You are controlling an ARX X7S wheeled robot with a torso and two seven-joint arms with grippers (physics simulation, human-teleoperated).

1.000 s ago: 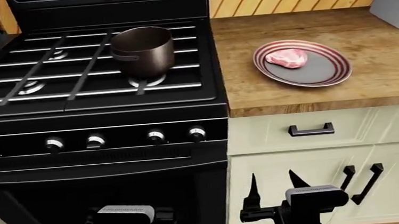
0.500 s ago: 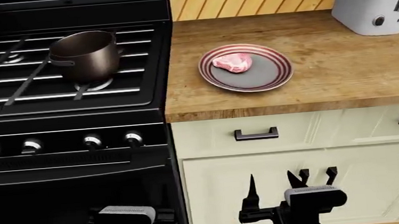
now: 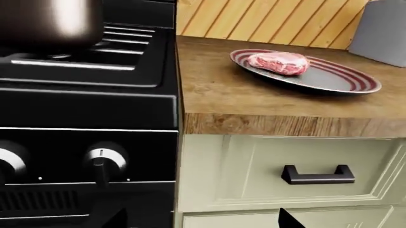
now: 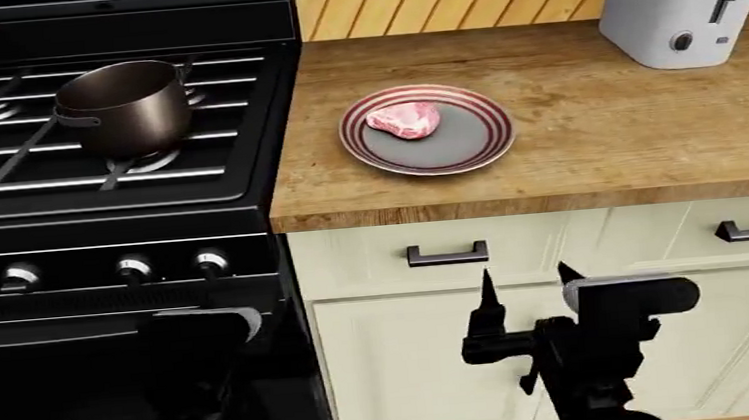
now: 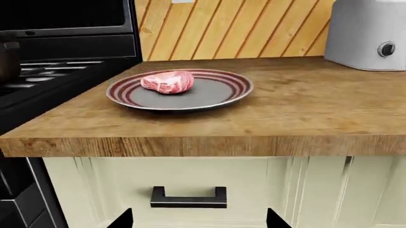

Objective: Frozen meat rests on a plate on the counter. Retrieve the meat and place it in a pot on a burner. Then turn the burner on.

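The pink meat (image 4: pixel 404 120) lies on the striped plate (image 4: pixel 477 144) on the wooden counter (image 4: pixel 611 151), just right of the stove. The dark pot (image 4: pixel 123 107) stands on the near right burner (image 4: pixel 143 164). My right gripper (image 4: pixel 524 276) hangs open and empty before the cabinet, below the counter edge and the plate. In its wrist view the gripper (image 5: pixel 199 213) faces the meat (image 5: pixel 168 81) from low down. My left gripper (image 3: pixel 201 211) is open too, low before the oven front, with the meat (image 3: pixel 278 62) up to its right.
A white toaster (image 4: pixel 673 4) stands at the counter's back right. Stove knobs (image 4: pixel 211 263) line the black front panel below the grates. A drawer handle (image 4: pixel 446 254) sits under the counter edge, close above my right gripper.
The head view has swung right: stove, pot and plate slid left and the toaster came into view. My right gripper has risen closer to the drawer.
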